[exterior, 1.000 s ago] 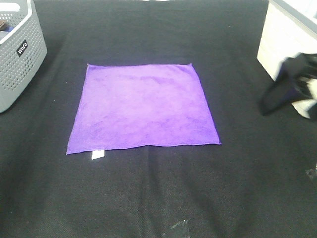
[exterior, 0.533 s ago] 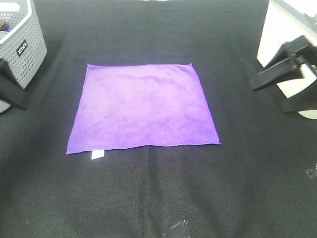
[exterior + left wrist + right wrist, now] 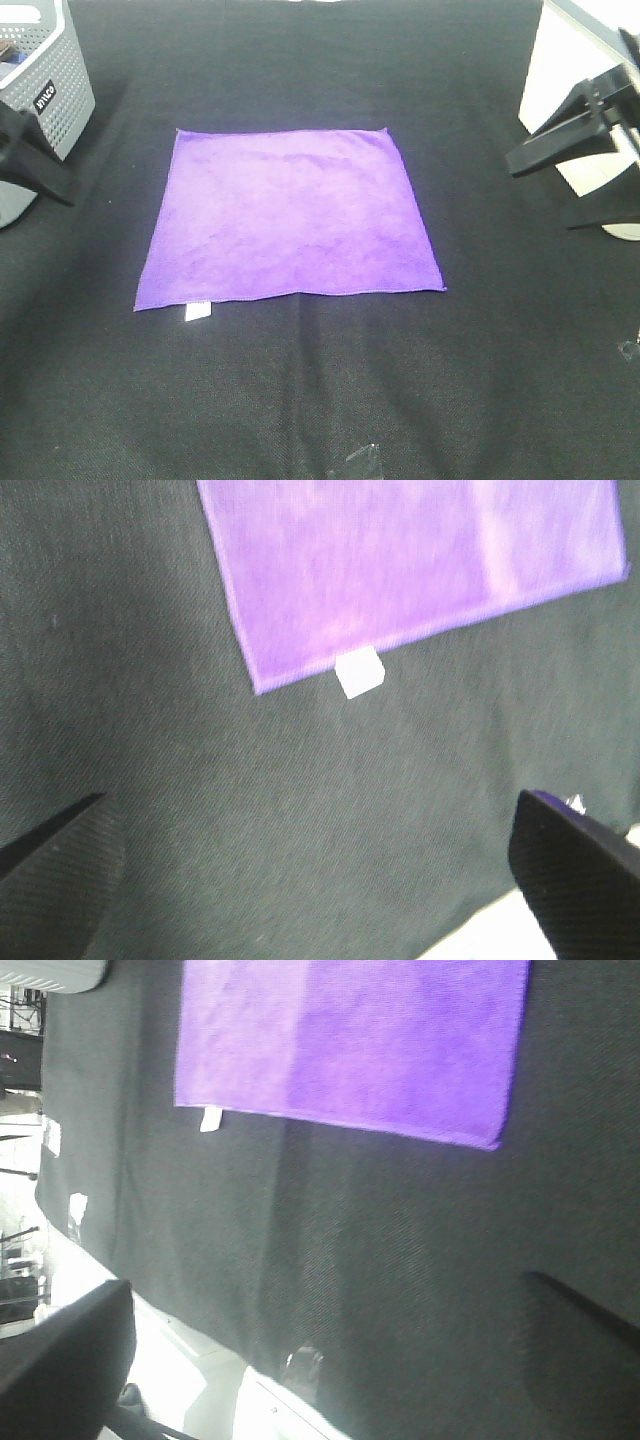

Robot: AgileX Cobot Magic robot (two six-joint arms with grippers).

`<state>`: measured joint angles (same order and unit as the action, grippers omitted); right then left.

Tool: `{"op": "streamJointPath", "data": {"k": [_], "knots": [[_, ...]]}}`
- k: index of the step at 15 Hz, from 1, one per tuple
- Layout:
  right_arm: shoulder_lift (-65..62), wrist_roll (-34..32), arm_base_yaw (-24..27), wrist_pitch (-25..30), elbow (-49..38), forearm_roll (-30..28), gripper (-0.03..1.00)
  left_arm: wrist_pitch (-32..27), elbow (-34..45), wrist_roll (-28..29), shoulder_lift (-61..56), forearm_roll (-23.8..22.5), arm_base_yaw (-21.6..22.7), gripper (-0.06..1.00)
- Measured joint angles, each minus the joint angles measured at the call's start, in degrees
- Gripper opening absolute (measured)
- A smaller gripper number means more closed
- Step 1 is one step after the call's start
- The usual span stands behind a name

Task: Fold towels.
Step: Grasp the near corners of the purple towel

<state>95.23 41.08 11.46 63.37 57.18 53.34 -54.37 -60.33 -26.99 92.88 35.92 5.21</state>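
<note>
Currently, locate the purple microfiber towel at the middle of the black-covered table: flat, fully unfolded, one layer, all four corners showing. Note the stitched edge round it and the small white tag sticking out from the near edge, close to the near-left corner, lying on the table.

Find the left pincer at the left edge of the scene, near the grey perforated basket at the far left and well apart from the towel's left edge. Read its jaws as spread wide, holding nothing. Confirm in the left wrist view: dark fingertips far apart, bare table between them, the tagged corner of the towel beyond.

Find the right pincer at the right edge of the scene, beside the white container at the far right. Read its jaws as spread wide and empty, two black fingers pointing left toward the towel's right side.

Treat both pincers as apart from the towel.
</note>
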Motion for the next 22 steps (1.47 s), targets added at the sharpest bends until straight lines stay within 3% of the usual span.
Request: {"op": "streamJointPath", "data": {"k": [6,10,13,22], "knots": [[16.0,2.9,-1.4,-0.2,8.2,-0.2,0.96,-0.7,-8.4,-0.6,16.0,0.1,0.0,0.97],[22.2,2.9,-6.3,-5.0,12.3,-1.8,0.95,-0.6,-12.5,-1.2,24.6,2.1,0.0,0.97],[25.6,2.9,-8.5,-6.9,14.8,-3.2,0.95,-0.6,-12.9,-3.1,27.7,3.8,0.0,0.97],[30.9,2.9,-8.5,-6.2,17.0,-2.6,0.93,0.5,-13.0,-3.4,29.5,4.9,0.0,0.96]]}}
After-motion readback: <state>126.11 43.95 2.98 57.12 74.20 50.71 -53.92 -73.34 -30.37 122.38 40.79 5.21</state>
